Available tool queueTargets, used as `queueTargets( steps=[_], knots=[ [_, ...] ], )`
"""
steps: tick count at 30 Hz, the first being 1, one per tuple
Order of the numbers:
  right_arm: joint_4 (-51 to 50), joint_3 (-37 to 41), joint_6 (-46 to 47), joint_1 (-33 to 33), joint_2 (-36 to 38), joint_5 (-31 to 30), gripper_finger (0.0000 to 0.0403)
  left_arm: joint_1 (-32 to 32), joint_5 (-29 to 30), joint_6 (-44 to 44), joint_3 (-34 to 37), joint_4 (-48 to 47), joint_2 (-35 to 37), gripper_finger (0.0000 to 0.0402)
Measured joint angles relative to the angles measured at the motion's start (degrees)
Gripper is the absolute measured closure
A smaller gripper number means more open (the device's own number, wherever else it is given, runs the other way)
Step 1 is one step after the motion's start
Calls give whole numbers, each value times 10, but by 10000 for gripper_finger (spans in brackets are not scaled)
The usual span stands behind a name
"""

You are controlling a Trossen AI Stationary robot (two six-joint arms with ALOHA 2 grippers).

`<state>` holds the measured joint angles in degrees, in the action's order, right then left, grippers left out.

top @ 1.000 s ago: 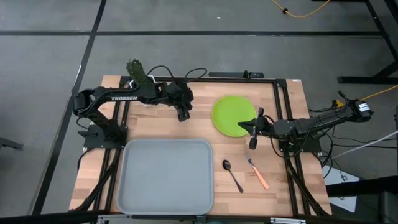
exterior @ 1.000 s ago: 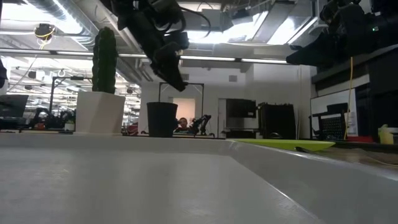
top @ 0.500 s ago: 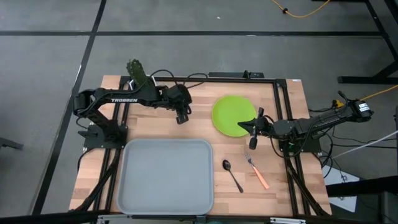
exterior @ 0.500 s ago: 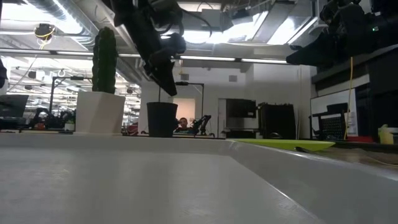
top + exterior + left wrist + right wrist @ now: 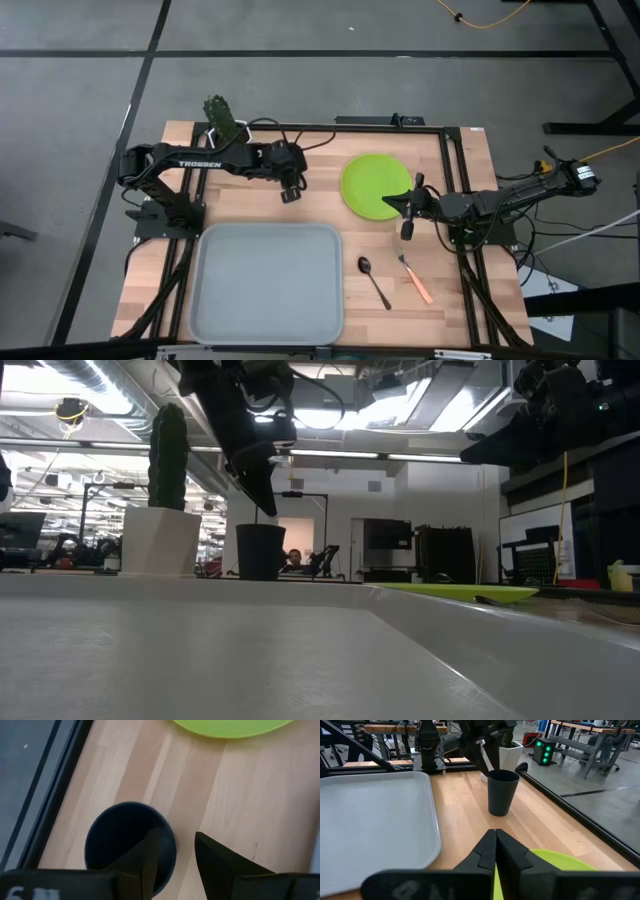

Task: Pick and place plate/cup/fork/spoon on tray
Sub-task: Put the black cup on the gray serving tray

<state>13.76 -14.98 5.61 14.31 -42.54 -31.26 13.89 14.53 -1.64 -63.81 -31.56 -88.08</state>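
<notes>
The left gripper [image 5: 174,851] is hanging just above the black cup [image 5: 129,845] with its fingers slightly parted astride the cup's rim, the cup standing on the table near the plate [image 5: 375,186], while the right gripper [image 5: 402,214], fingers pressed together, is waiting at the plate's edge.

Left end effector [image 5: 172,857] slightly parted; right end effector [image 5: 495,845] closed, extended.
</notes>
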Motion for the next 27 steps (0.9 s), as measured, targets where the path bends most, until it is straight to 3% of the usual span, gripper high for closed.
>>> queueTargets(
  steps=[27],
  knots=[
    [-29, 0, 32, 0, 0, 0, 392, 0, 9, -5, 0, -38, -18, 280]
  ],
)
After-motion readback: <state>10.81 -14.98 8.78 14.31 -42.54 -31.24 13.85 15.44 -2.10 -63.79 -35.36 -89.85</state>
